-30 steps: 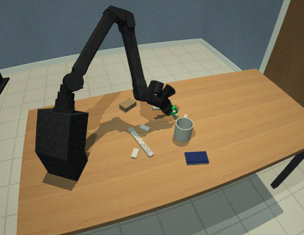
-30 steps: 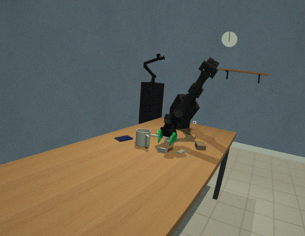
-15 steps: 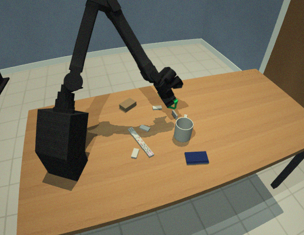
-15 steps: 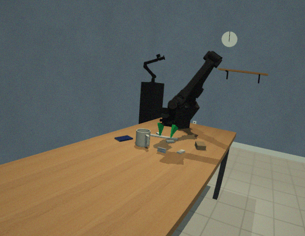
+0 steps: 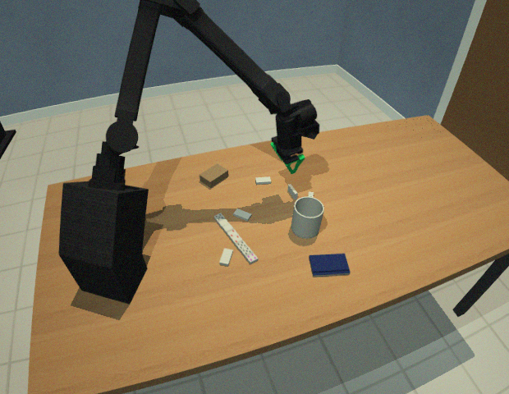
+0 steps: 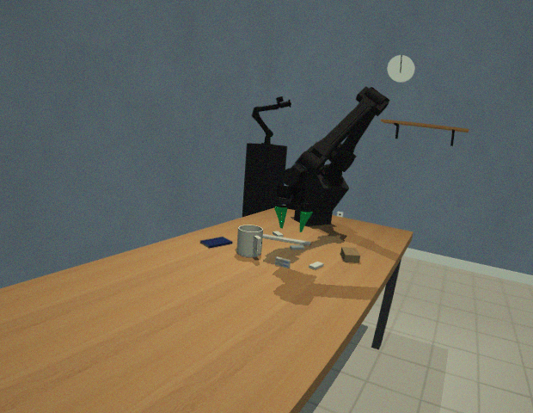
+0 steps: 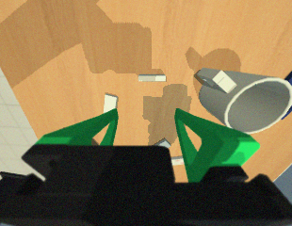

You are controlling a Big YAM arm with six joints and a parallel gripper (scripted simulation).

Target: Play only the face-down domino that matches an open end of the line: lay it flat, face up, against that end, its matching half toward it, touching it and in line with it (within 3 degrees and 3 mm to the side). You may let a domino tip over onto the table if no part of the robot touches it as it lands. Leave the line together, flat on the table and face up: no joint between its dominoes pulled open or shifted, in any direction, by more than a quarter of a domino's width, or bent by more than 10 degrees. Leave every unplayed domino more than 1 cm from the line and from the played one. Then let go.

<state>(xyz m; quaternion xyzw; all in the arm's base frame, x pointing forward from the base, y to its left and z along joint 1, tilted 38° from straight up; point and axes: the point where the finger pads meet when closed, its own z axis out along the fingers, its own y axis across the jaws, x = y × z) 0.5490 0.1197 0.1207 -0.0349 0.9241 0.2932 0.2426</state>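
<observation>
Upright domino (image 5: 292,191) (image 6: 283,261) (image 7: 152,78) below end effector (image 5: 294,162) (image 6: 293,229) (image 7: 146,112)

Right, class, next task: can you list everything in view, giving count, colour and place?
Table: one, wood-brown, under the objects
Domino line: one, white with coloured pips, mid-table
Loose dominoes: four, white or greyish, around the line; one on edge near the mug
Mug: one, grey, beyond the line
Flat book-like object: one, navy, near the mug
Block: one, brown, far side
Clock: one, pale, wall
Shelf: one, brown, wall
Outlet: one, white, wall
Door: one, brown, right
Second arm: one, black, on a black stand
Robot arm: one, black, on the table
Gripper: one, green-fingered, open above the table
</observation>
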